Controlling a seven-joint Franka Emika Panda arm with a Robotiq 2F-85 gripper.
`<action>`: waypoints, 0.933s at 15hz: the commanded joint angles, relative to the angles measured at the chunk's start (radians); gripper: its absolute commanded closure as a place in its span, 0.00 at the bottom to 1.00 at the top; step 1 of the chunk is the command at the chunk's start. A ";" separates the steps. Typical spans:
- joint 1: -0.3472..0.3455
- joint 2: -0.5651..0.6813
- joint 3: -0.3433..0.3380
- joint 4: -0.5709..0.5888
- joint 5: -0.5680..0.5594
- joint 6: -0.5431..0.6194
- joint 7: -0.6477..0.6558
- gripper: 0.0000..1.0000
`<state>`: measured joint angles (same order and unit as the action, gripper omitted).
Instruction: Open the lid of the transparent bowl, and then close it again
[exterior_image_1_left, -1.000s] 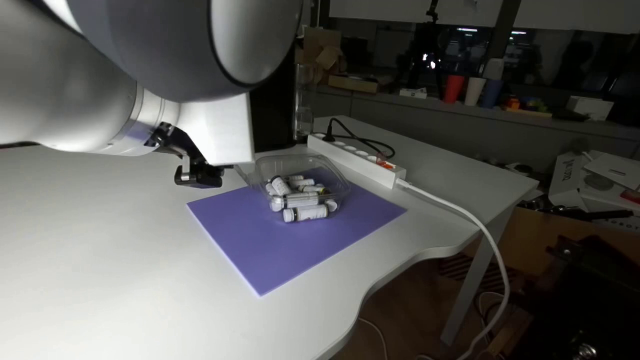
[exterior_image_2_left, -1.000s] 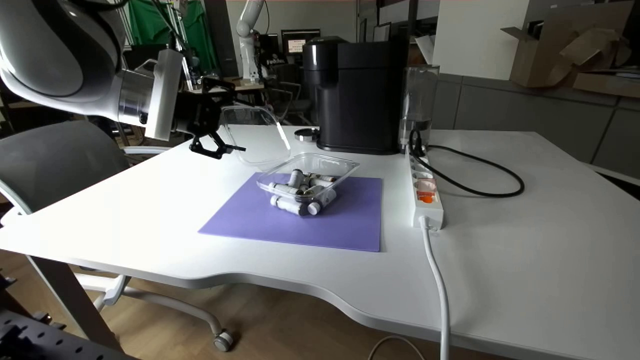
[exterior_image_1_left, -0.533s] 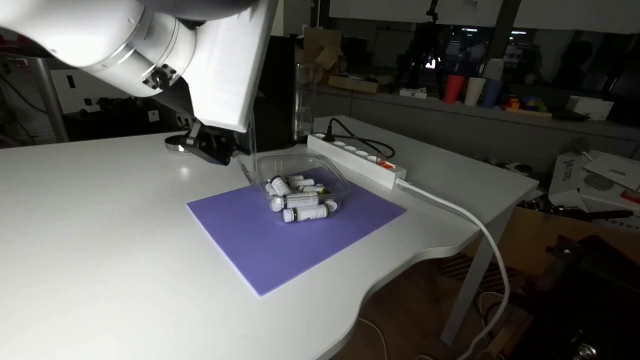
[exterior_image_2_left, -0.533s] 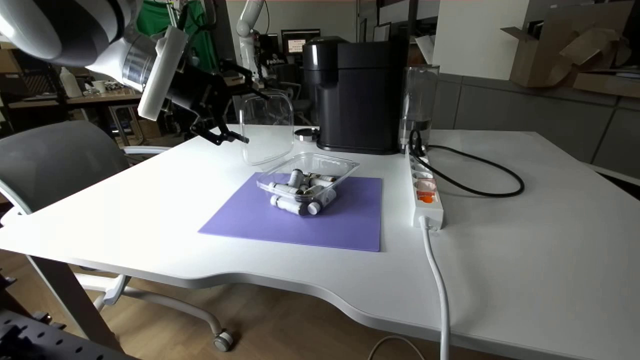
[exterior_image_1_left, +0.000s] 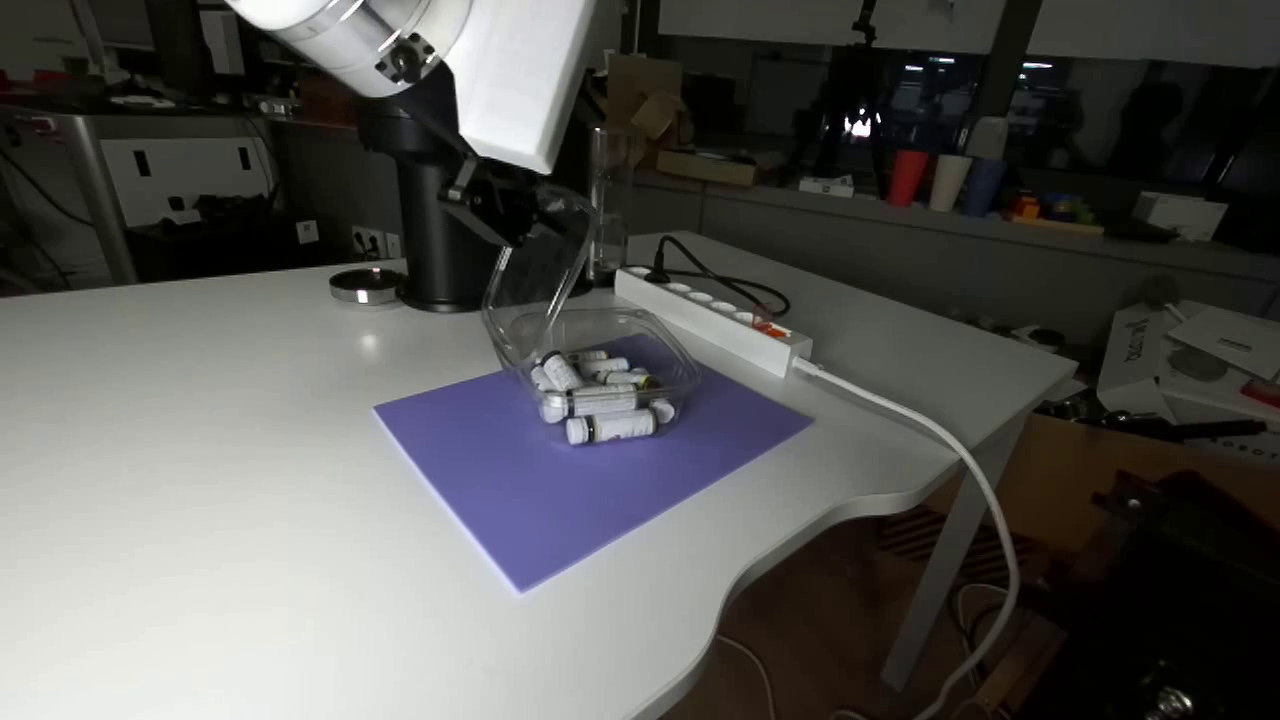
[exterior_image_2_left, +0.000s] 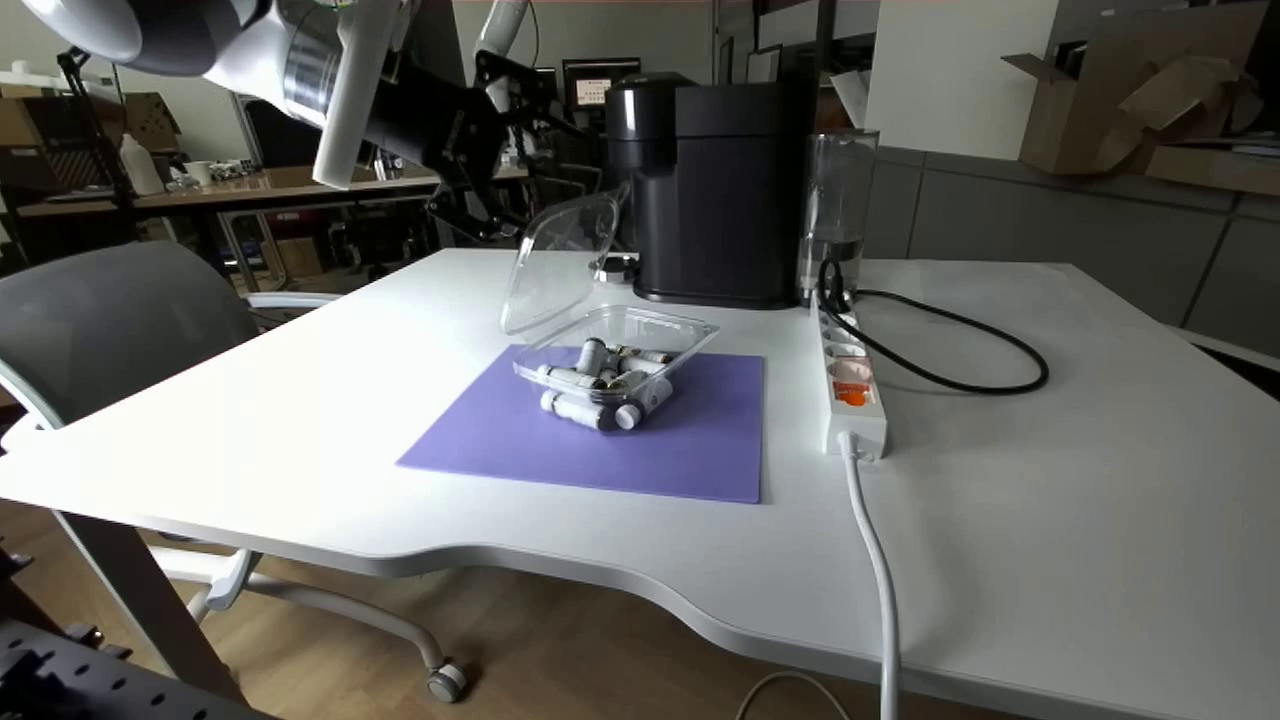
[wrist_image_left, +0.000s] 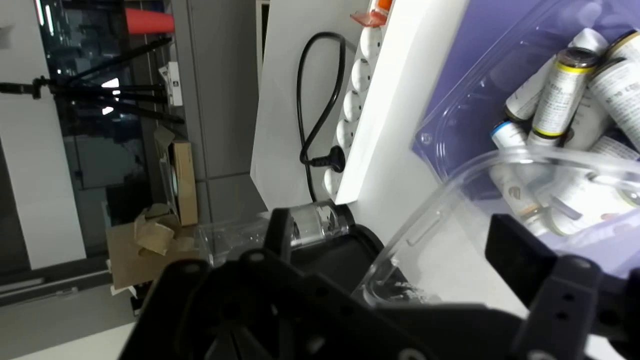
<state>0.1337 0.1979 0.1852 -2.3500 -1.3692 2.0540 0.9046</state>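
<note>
Gripper: black two-finger gripper (exterior_image_2_left: 552, 178) on the white-and-grey robot arm (exterior_image_2_left: 150, 40); fingers (wrist_image_left: 522, 257) spread wide in the wrist view; in the air, by the lid's upper part.
Contact: fingertip right by the lid in both exterior views; touching or just beside, cannot tell.
Lid: thin clear plastic rectangular lid (exterior_image_2_left: 560, 265) with rounded corners; up, steeply tilted, lower edge at the bowl's rim; joined there or not, cannot tell.
Bowl: shallow clear plastic rectangular bowl (exterior_image_2_left: 650, 322); upright, uncovered, on the far part of the mat in both exterior views.
Bottles: small white cylindrical labelled bottles (exterior_image_1_left: 610, 427); heaped in the bowl, lying at mixed angles; some yellow bands in the wrist view.
Mat: flat purple square mat (exterior_image_2_left: 640, 465); on the white table (exterior_image_1_left: 250, 480).
Power strip: long white plastic power strip (exterior_image_1_left: 700, 322), orange switch; on table, near mat; looped black cable (exterior_image_2_left: 985, 389) plugged in, white cable (exterior_image_2_left: 885, 580) from the near end over the table edge.
Appliance: black boxy appliance (exterior_image_2_left: 740, 190), behind bowl; tall clear tank (exterior_image_2_left: 840, 190) beside it, shiny round silver disc (exterior_image_1_left: 365, 287) at its foot.
</note>
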 joint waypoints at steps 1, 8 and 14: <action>-0.037 -0.063 -0.039 -0.040 0.091 0.064 0.031 0.00; -0.158 -0.080 -0.164 -0.090 0.322 0.381 -0.054 0.00; -0.262 -0.092 -0.203 -0.177 0.627 0.734 -0.335 0.00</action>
<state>-0.0750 0.1448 -0.0297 -2.4618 -0.8979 2.6568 0.7200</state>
